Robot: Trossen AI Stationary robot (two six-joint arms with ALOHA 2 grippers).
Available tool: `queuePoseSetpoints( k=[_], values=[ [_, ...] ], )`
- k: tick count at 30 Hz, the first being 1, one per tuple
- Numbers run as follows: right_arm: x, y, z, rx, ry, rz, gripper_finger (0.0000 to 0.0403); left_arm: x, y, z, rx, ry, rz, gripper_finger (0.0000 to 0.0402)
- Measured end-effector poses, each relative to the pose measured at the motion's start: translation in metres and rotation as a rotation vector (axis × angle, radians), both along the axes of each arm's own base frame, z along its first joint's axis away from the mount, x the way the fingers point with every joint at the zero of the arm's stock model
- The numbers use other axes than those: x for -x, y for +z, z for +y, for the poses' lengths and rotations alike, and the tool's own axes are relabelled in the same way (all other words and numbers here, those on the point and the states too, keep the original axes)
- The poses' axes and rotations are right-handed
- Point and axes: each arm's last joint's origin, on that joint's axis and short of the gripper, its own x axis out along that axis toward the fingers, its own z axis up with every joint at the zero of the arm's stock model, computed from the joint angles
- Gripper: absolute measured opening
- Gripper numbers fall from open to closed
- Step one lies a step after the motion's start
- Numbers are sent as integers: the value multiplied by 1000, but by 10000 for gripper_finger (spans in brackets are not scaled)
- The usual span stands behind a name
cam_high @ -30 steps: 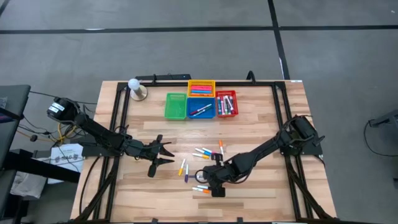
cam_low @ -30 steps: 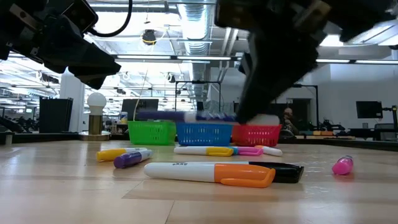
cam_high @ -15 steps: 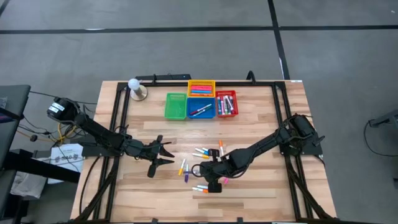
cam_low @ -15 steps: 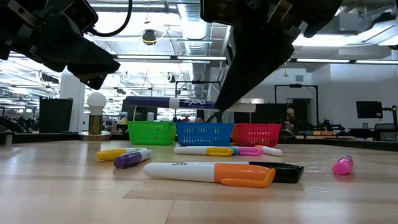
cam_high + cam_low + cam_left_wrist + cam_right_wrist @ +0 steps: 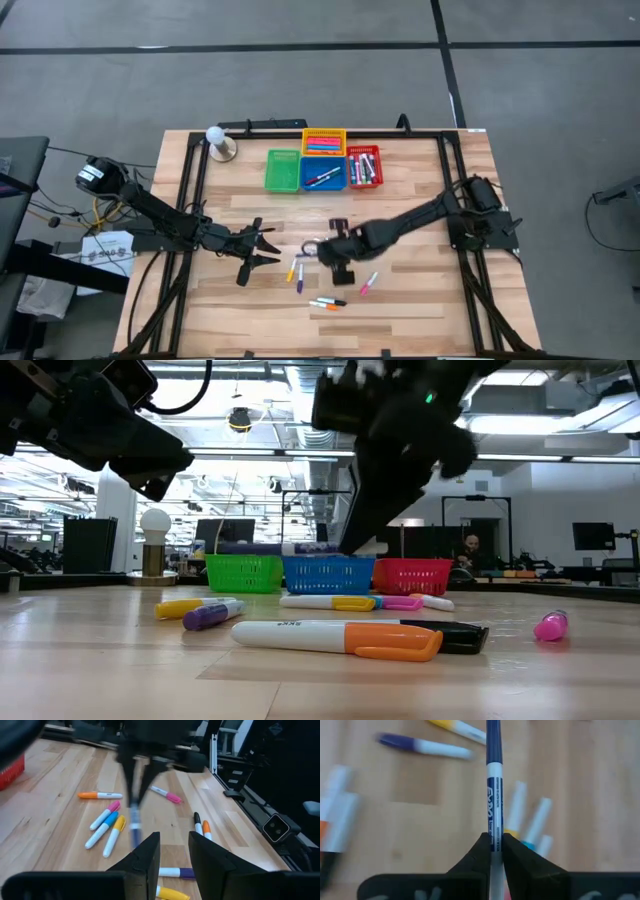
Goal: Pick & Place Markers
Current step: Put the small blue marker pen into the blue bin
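My right gripper [image 5: 333, 256] hangs over the table's middle, shut on a white marker with a dark blue cap [image 5: 493, 795], also seen in the low view as marker [image 5: 280, 548]. My left gripper [image 5: 268, 248] hovers left of it, open, touching nothing. Loose markers lie flat on the wood: a yellow one [image 5: 292, 270], a purple one [image 5: 299, 285], an orange one [image 5: 326, 303] and a pink one [image 5: 368, 285]. More markers lie in the blue basket [image 5: 322, 178], yellow basket [image 5: 323, 140] and red basket [image 5: 364, 167]. My right gripper pinches the marker's white barrel [image 5: 493, 827] between its two fingers, near the end away from the cap. The blue cap end [image 5: 493, 740] sticks out ahead of the fingers toward the table's left. The marker is lifted clear and lies about level in the low view.
A green basket [image 5: 282, 170] stands left of the blue one at the far side. A white-topped round object [image 5: 218, 142] sits near the far left corner. Black rails [image 5: 455, 190] run along both sides of the table. Bare wood lies at the near edge.
My right gripper has moved toward the far edge and slightly left, away from the orange and pink markers, carrying the blue-capped marker clear of the table toward the baskets. It has stayed shut on the marker.
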Motion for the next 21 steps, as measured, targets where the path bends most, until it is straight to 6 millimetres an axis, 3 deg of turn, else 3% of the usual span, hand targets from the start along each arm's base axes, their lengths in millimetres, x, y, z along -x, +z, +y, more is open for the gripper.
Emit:
queuePoseSetpoints(
  k=[6, 17, 21],
  values=[
    [-6, 2, -54, 41, -81, 62, 40, 0, 0, 0, -1, 1, 0, 102],
    [-22, 53, -137, 99, -154, 69, 27, 0, 0, 0, -1, 1, 0, 102],
    [-21, 62, -167, 110, -216, 56, 33, 0, 0, 0, -2, 1, 1, 102]
  ],
)
